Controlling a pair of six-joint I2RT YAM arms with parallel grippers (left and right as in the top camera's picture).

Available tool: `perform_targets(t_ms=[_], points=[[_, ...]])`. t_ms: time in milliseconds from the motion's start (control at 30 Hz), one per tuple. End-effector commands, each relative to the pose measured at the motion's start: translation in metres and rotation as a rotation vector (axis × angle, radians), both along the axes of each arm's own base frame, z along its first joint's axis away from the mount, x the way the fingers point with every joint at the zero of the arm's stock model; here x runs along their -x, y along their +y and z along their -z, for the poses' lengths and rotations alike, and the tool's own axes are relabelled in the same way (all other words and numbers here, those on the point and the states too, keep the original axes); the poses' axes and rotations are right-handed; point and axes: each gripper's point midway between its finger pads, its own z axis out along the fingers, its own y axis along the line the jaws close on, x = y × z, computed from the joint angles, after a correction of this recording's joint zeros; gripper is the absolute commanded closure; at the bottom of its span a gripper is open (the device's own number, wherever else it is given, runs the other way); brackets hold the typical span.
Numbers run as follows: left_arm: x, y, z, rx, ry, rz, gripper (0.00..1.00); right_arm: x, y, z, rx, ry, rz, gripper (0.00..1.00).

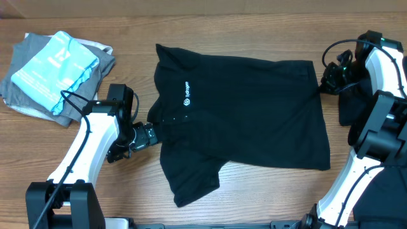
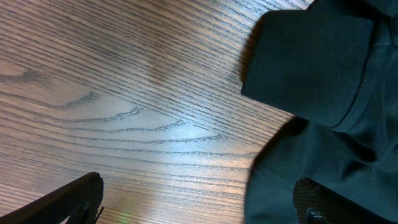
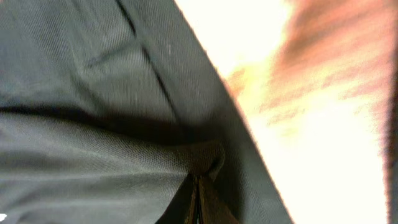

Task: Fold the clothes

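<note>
A wooden table (image 1: 254,197) is filling the overhead view, its grain running side to side. A black T-shirt (image 1: 254,114) is lying spread across the middle of it, collar toward the left of the frame and hem toward the right. One sleeve is pointing down toward the bottom edge. The lower right part is lying flat, while the top right corner is bunching slightly.

The right arm (image 1: 381,70), white with black joints, is curving in from the right edge of the frame. The left arm (image 1: 82,152) is reaching up from the bottom left toward the shirt's collar side.

In the upper left corner a pile of folded clothes (image 1: 54,67) is sitting well apart from the shirt, a light blue piece on top of grey ones.

The left gripper (image 1: 154,132) is resting at the shirt's left edge with its fingers spread wide. In the left wrist view one finger (image 2: 74,199) is standing over bare wood and the other is sitting at the black cloth, with nothing pinched between them.

The right gripper (image 1: 327,79) is sitting at the shirt's top right corner. In the right wrist view its fingers (image 3: 198,199) are pressing together and pinching a small fold of the black fabric.

A small line of white lettering (image 1: 187,92) is showing on the chest near the collar.
</note>
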Motion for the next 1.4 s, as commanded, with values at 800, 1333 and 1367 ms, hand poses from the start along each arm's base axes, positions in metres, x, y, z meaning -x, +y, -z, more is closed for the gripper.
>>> perform_targets(t_ms=[800,1333,1367], points=[[-0.004,0.003,-0.005,-0.01,-0.021,0.015,0.0,0.0,-0.009,-0.112,0.129,-0.066,0.031,0.04],[-0.004,0.003,-0.005,-0.01,-0.021,0.015,0.0,0.016,0.003,-0.114,0.087,-0.005,0.028,0.0],[-0.004,0.003,-0.005,-0.01,-0.021,0.015,0.0,0.012,0.002,-0.115,0.092,-0.022,0.028,0.0]])
